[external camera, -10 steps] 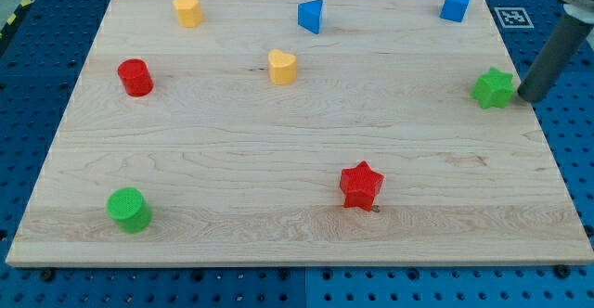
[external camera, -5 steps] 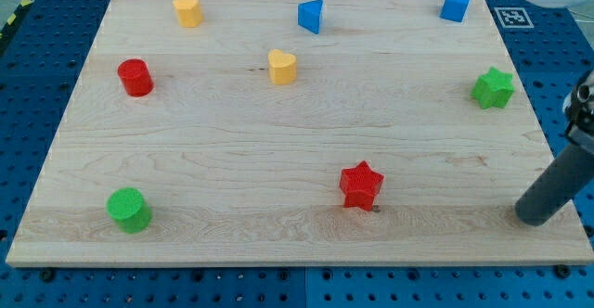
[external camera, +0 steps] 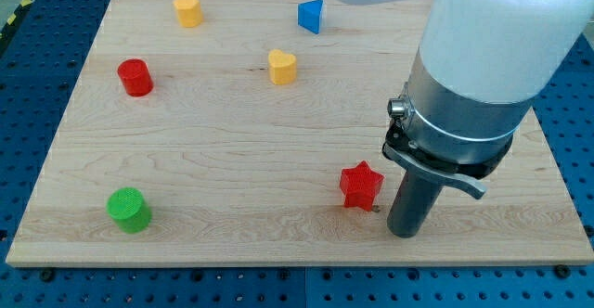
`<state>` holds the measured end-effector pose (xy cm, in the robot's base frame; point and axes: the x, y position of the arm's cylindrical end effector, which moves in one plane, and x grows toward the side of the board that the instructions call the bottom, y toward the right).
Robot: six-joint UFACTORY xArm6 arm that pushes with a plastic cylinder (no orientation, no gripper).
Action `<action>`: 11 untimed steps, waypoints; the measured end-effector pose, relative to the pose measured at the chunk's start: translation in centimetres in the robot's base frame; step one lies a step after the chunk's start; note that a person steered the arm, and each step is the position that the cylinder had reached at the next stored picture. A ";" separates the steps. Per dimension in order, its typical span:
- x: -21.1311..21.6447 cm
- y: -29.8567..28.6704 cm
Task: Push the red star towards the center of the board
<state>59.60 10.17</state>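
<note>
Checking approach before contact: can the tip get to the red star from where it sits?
Probably yes. My tip sits just to the view's right of the red star, slightly lower, with only bare board between them.

On the wooden board (external camera: 213, 150) we see a yellow block (external camera: 187, 10) and a blue block (external camera: 311, 16) near the view's top, a yellow heart (external camera: 282, 67) below them, a red cylinder (external camera: 135, 77) at the view's left, and a green cylinder (external camera: 128, 209) at the bottom left.
</note>
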 end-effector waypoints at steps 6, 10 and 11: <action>-6.2 -3.9; -6.8 -5.0; -7.8 -5.0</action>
